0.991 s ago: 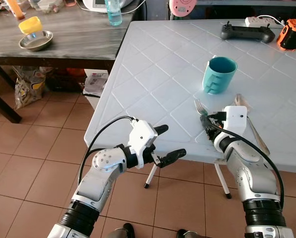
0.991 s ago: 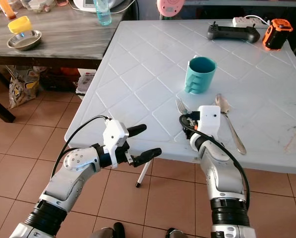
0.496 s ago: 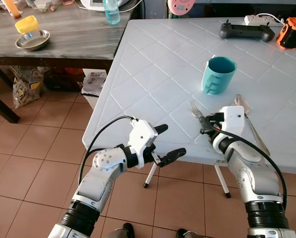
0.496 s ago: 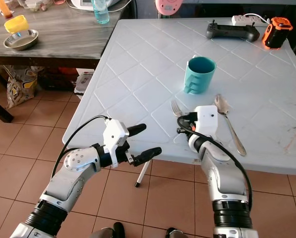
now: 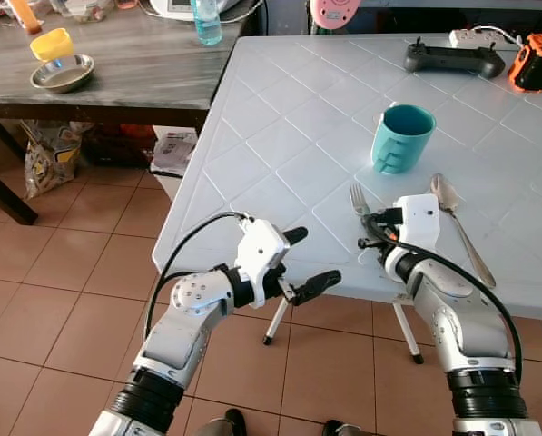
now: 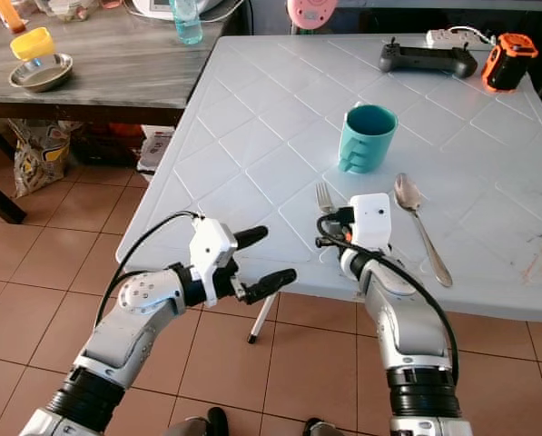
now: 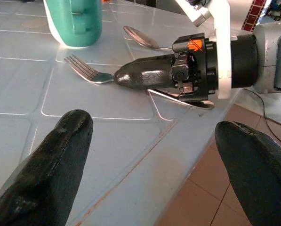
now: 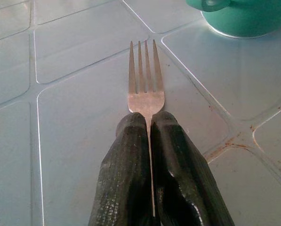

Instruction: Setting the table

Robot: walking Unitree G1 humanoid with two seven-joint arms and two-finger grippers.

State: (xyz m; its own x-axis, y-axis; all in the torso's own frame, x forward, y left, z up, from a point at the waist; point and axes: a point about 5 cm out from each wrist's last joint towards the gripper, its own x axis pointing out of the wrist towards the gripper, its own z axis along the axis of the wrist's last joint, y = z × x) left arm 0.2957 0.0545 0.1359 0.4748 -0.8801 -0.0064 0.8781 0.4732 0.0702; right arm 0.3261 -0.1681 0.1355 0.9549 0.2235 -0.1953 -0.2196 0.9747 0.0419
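- Left eye view: white table (image 5: 280,100) with diamond-patterned top over a tiled floor. Teal mug (image 5: 400,138) upright near the middle, mouth open, interior too shadowed to tell any contents. Fork (image 5: 360,202) flat on the table just in front of the mug, tines toward the mug, handle pinched in the right gripper (image 5: 372,229) at the near edge. Spoon (image 5: 455,216) lying beside the fork, to its right, apart from it. Left gripper (image 5: 305,262) over the table's near-left edge, fingers spread wide, nothing between them.
- Same view, far end: black controller (image 5: 453,58) and orange device (image 5: 533,62) near the table's back edge. Wooden side table (image 5: 134,64) to the left with a metal bowl (image 5: 64,75), a yellow cup (image 5: 54,44) resting tilted at the bowl's rim, and a clear bottle (image 5: 207,20), its contents unclear.
- Right eye view: same layout; fork between mug and table edge, right fingers closed on its handle.
- Left wrist view: two black fingertips (image 7: 51,165) far apart, table edge between them; beyond, right gripper lying low on the table over the fork handle, mug and spoon behind.
- Right wrist view: both black fingers (image 8: 131,169) pressed together on the fork's neck, tines flat on the tabletop, base of the teal mug just beyond.
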